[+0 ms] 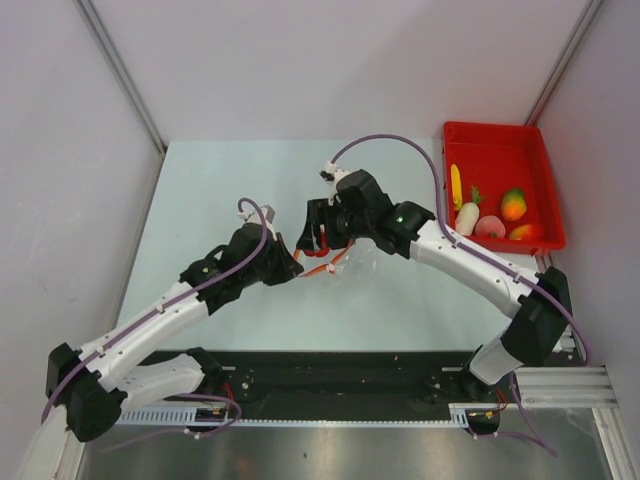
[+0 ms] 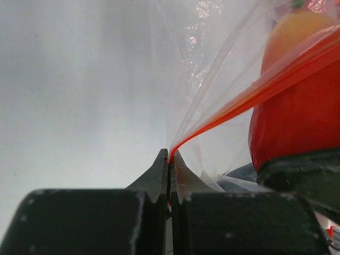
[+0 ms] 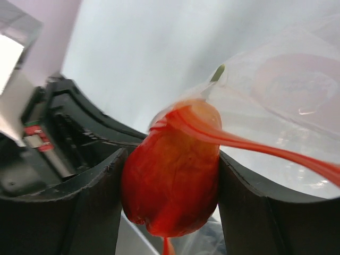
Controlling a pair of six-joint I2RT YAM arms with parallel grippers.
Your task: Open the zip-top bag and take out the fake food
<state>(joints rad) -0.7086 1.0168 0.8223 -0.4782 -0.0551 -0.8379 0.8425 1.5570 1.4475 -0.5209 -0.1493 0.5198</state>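
Red-orange, the thin zip strip [image 2: 234,109] along the mouth of the clear, crinkly plastic zip-top bag [image 1: 350,262] runs straight into the left pincer [image 2: 169,157]. Its two black fingers are pressed flat together on the strip's end with no gap between them. From that pinch the strip and the plastic film rise up and away to the pincer's right, pulled taut. The right pincer [image 3: 169,172] sits just beside the left one over the middle of the pale table [image 1: 200,190]. It is clamped, still wide open, on a glossy red-orange rounded toy fruit [image 3: 170,204], one curved black finger [image 3: 90,210] against each side of it. The zip strip drapes across the top of that fruit and trails off to this pincer's right, where the rest of the bag lies crumpled. Whether plastic film lies between the fingers and the fruit cannot be told. Well apart from both pincers, off to the right pincer's far right, stands a rigid red plastic tray [image 1: 500,138]. It holds a yellow piece [image 1: 456,186], a white radish with a green top [image 1: 467,217], an orange-green fruit [image 1: 513,204], a pink piece [image 1: 490,227] and a red-orange piece [image 1: 526,233].
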